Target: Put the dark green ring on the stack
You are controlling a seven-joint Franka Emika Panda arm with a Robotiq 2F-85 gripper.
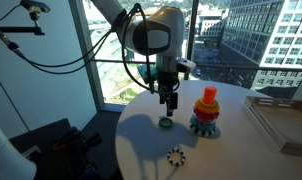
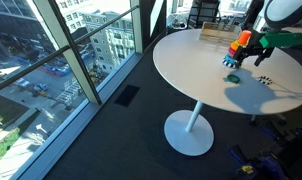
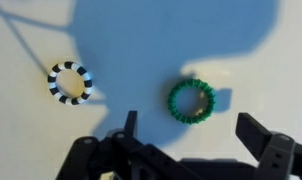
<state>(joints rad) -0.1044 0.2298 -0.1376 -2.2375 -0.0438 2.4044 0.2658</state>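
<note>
The dark green ring (image 3: 192,100) lies flat on the white round table (image 1: 141,145); it also shows in both exterior views (image 1: 166,123) (image 2: 231,76). My gripper (image 3: 191,135) is open and empty, hovering just above the ring (image 1: 168,103), with the ring a little beyond the gap between the fingertips in the wrist view. The stack (image 1: 205,110), a cone of red, orange and yellow rings on a blue base, stands upright on the table beside the ring (image 2: 239,47).
A black-and-white toothed ring (image 3: 70,82) lies on the table near the front edge (image 1: 175,156). A flat box (image 1: 281,122) sits on the table beyond the stack. Floor-to-ceiling windows stand behind the table.
</note>
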